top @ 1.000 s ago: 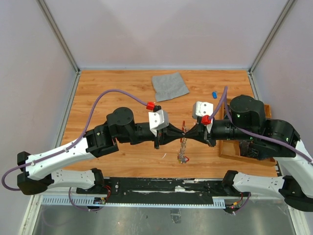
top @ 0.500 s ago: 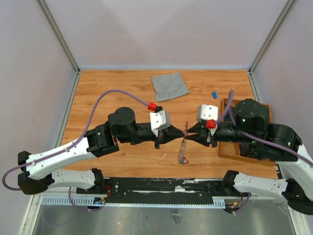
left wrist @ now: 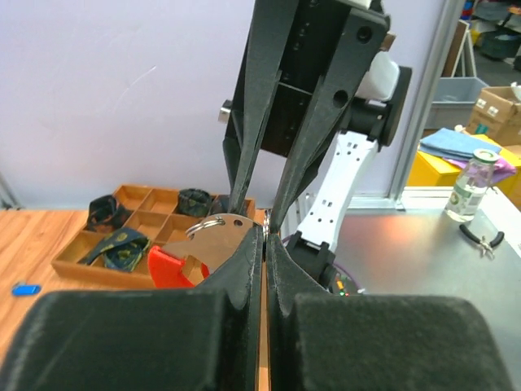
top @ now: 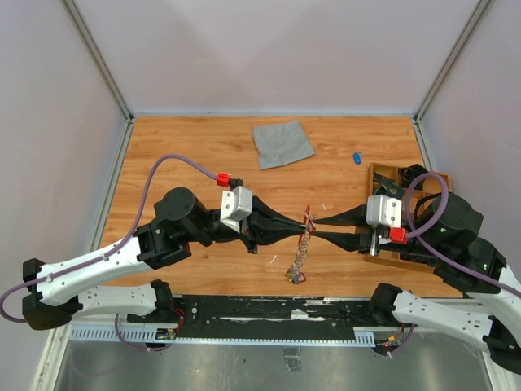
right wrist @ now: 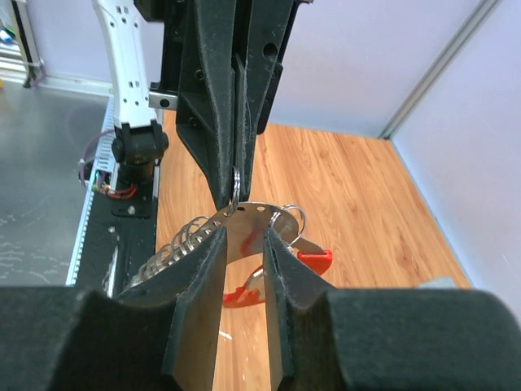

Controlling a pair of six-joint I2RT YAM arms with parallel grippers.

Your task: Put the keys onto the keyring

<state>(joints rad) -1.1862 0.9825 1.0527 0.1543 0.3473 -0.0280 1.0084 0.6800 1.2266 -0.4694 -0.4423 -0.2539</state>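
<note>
R gripper [top: 314, 228] at keyring [top: 303, 248], tray [top: 383, 172] behind

Middle blocked, far side mostly open

My left gripper [top: 304, 229] and right gripper [top: 315, 228] meet tip to tip mid-table. The red oval keyring [top: 308, 217] and its silvery metal chain [top: 299, 257] sit between them, so nothing passes there. Beyond them the wooden table [top: 187, 147] lies bare except for a grey cloth square [top: 282, 143] and a small blue block [top: 356, 157]. A wooden compartment tray [top: 380, 174] crowds the right edge.

The keyring [top: 307, 217] is largely masked by fingertips [top: 293, 230] in the top view. The keys [left wrist: 216, 243] are partly hidden; their number cannot be told. The wooden tray [top: 379, 169] is partly covered by the right arm [top: 456, 236].
</note>
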